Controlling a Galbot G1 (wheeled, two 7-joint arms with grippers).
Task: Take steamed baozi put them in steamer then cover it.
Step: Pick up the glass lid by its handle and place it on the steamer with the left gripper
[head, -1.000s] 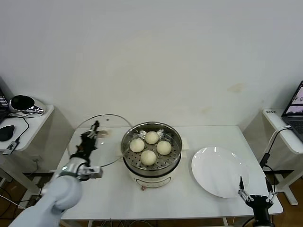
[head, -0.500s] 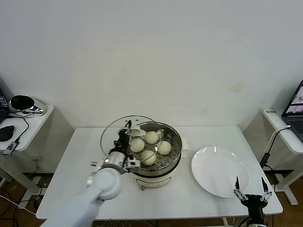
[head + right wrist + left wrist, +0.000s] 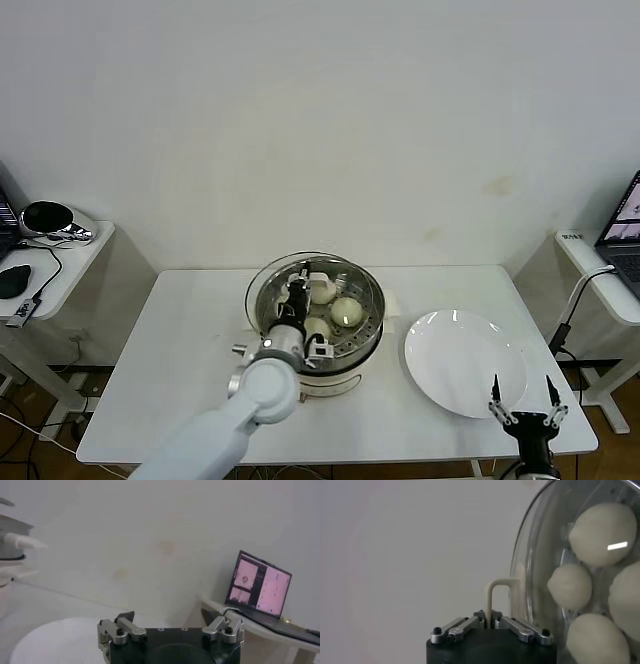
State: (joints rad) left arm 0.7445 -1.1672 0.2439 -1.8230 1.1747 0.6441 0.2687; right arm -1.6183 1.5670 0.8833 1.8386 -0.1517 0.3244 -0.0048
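The steamer (image 3: 325, 360) stands mid-table with several baozi (image 3: 345, 312) on its perforated tray. My left gripper (image 3: 298, 285) is shut on the cream handle (image 3: 497, 587) of the glass cover (image 3: 262, 285), which is over the steamer and almost lined up with its rim. In the left wrist view the baozi (image 3: 602, 527) show through the cover's glass (image 3: 535, 555), and my left gripper (image 3: 487, 620) pinches the handle's thin bar. My right gripper (image 3: 522, 400) waits open at the table's front right corner; in its own view the right gripper (image 3: 167, 617) holds nothing.
A flat white plate (image 3: 465, 360) lies to the right of the steamer, close to the right gripper. A laptop (image 3: 257, 582) sits on a side shelf at far right. On the left, a side table (image 3: 75, 260) carries a mouse and dark gear.
My left arm has carried the cover rightwards from the table's left side to above the steamer. The right gripper stays at the front right corner.
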